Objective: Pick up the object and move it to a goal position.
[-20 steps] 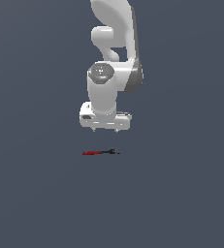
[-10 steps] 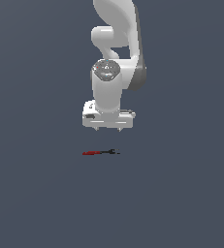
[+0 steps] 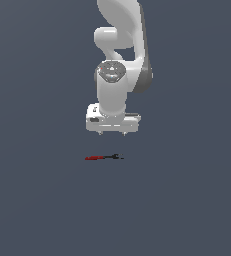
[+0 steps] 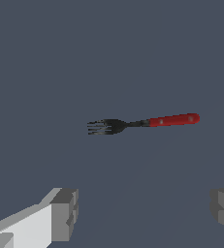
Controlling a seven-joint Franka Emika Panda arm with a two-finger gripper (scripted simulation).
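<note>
Red and black mark the two halves of the object, a fork (image 3: 103, 157), lying flat on a plain, matte, dark grey-blue surface (image 3: 187, 200). In the wrist view the fork (image 4: 142, 122) reads clearly: a smooth, rounded red handle with a faint sheen, narrowing into a thin black neck that widens into a flat black head with several short tines. In the exterior view it appears only as a thin sliver, red half toward the exterior view's left, black half toward the exterior view's right, and the tines cannot be made out there.

Taking the fork as landmark: the gripper (image 3: 112, 133) hangs directly above it, apart from it, with clear grey surface showing between the two. The fingertips show only as small stubs under the wide, blocky white hand. Above the hand rises the white arm (image 3: 119, 60), smooth and glossy, built of rounded cylindrical segments, with a round grey cap at the joint facing the camera.

In the wrist view the two fingers (image 4: 65, 213) appear as squared grey blocks with faceted pad faces, one carried on a white body. They stand wide apart, one to either side, and nothing lies between them. The fork lies beyond the fingers in that view, untouched, its long axis running roughly along the line from one finger to the other
</note>
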